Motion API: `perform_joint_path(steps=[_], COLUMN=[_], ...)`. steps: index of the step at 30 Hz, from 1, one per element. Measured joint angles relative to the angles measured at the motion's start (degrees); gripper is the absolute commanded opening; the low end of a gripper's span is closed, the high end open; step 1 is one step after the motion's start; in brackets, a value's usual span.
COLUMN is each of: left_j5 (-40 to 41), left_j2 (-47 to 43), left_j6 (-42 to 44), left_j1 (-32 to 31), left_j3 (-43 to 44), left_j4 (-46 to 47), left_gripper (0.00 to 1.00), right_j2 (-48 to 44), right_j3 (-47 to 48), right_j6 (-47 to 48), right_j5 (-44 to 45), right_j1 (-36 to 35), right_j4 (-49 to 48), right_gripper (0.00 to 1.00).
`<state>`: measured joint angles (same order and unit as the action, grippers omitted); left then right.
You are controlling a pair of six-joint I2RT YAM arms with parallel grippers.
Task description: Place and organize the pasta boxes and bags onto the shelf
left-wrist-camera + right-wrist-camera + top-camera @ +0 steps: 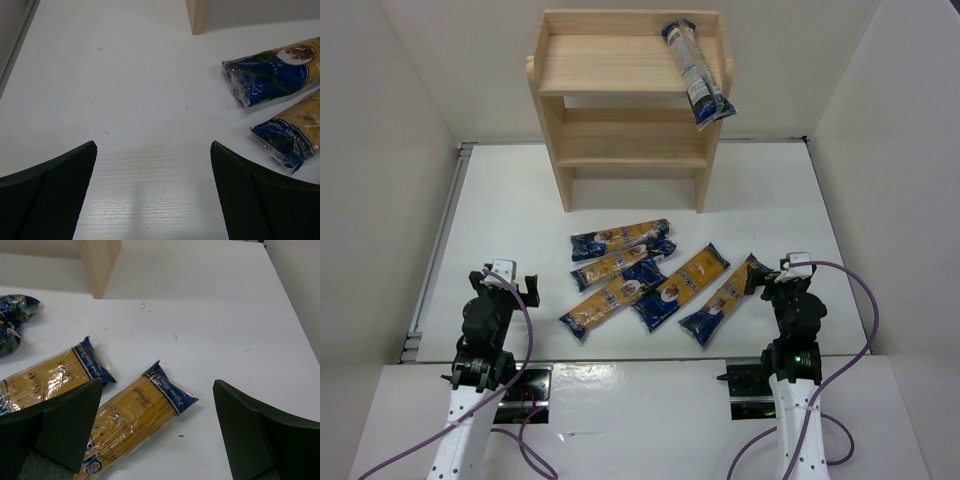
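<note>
The light wooden shelf (625, 100) stands at the far side of the table. One blue-and-yellow spaghetti packet (696, 72) lies on its top tier at the right, with its end overhanging the front edge. Several more packets lie scattered on the table between the arms, among them the top one (618, 239) and the rightmost one (724, 302). My left gripper (504, 280) is open and empty over bare table (152, 190), left of the packets (272, 72). My right gripper (782, 275) is open and empty, above the end of the rightmost packet (135, 425).
White walls enclose the table on the left, right and back. A metal rail (440, 240) runs along the left edge. The shelf's foot shows in the left wrist view (195, 15) and in the right wrist view (100, 262).
</note>
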<state>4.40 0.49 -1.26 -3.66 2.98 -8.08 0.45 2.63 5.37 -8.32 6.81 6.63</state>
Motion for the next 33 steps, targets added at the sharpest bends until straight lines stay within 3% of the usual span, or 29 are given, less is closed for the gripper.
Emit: perform_joint_path(steps=[10,19,25,33], left_j5=[0.0,0.0,0.0,0.0], left_j2=[0.0,0.0,0.0,0.0], left_j6=[0.0,0.0,0.0,0.0], left_j1=[0.0,0.0,0.0,0.0], left_j3=[0.0,0.0,0.0,0.0], left_j4=[0.0,0.0,0.0,0.0], left_gripper=[1.0,1.0,1.0,1.0], right_j2=[0.0,-0.1,-0.2,-0.2], right_j3=[1.9,27.2,37.7,43.9], right_j6=[4.7,17.6,27.1,27.5], right_j5=[1.1,2.0,0.1,7.4], right_j1=[0.0,0.1,2.6,10.2], right_j4=[-4.6,-7.4,0.0,8.3], right_gripper=[1.0,1.0,1.0,1.0])
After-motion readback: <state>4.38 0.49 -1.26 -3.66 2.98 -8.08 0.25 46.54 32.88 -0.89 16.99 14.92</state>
